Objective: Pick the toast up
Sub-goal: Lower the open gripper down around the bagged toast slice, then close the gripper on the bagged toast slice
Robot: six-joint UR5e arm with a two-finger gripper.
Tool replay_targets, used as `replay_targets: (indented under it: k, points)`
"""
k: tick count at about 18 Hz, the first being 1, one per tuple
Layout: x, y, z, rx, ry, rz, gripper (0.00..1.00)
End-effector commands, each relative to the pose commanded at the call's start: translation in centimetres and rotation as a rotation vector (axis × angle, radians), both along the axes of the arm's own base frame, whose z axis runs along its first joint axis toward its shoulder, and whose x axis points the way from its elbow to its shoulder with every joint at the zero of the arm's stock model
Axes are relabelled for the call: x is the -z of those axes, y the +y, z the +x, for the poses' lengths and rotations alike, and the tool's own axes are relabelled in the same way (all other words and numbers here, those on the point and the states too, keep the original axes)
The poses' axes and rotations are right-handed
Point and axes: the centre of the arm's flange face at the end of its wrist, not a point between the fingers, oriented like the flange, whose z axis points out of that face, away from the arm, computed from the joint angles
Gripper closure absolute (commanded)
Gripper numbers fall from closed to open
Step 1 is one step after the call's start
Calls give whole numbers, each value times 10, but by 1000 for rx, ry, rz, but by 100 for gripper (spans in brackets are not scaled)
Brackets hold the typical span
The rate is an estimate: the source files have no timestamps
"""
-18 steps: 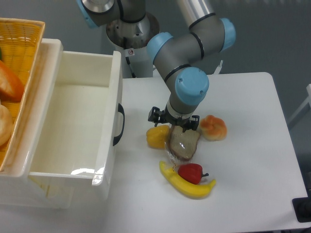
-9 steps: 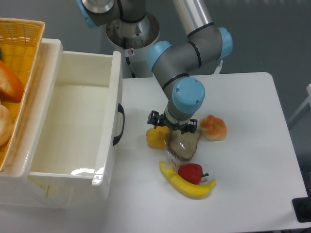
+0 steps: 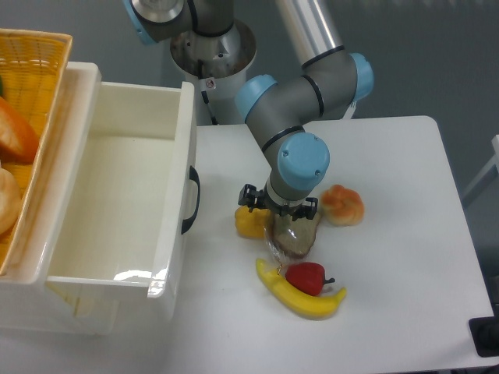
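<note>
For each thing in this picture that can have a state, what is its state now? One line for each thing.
toast: wrapped in clear plastic, flat on the table, under the gripper.
gripper: low over the toast's upper edge; open.
white bin: open on top, nothing visible inside.
bun: on the table, apart from the toast.
banana: lying flat, red pepper against it.

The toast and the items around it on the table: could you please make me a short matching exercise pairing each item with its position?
Items:
1. toast
2. bun
3. yellow pepper
4. red pepper

Places:
A. lying against the banana
B. directly beneath the gripper
C. between the toast and the white bin
D. on the toast's far side from the bin

Pairs: 1-B, 2-D, 3-C, 4-A
</note>
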Motion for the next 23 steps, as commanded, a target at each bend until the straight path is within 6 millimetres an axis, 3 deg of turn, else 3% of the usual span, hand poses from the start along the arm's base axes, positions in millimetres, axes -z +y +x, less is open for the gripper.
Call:
replay_targets:
  k: [4,8,12,15,21,23]
  points:
    - [4,4,-6,0,6,2,1]
    - [7,8,-11,-1,17,10,13]
    - [5,6,-14,-6,19,14,41]
    - [5,5,-14,-8,16,14,72]
    - [4,4,-16,-11,17,16,98]
    - [4,4,-16,-11,17,16,100]
